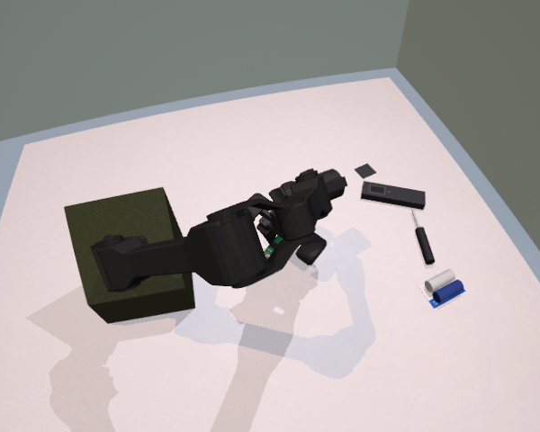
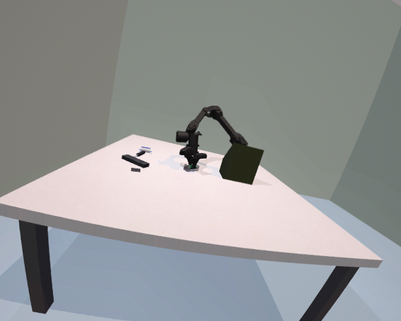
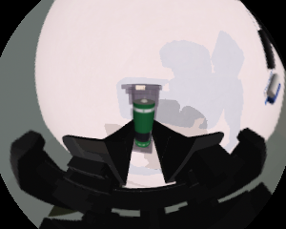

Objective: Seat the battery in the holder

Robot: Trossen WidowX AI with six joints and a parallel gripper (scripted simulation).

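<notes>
Bare robot test room

A pale surface (image 2: 180, 221) on dark legs stands between plain grey-green walls, carrying a screwdriver (image 1: 424, 241), a black remote (image 1: 392, 193) and an arm (image 2: 214, 120).

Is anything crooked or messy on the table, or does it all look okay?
Nothing looks spilled or broken. The green battery is pinched in the gripper, its far end at the grey holder, not let go. The remote, the screwdriver and the white and blue rolls lie loosely off to the side, not lined up.
</notes>
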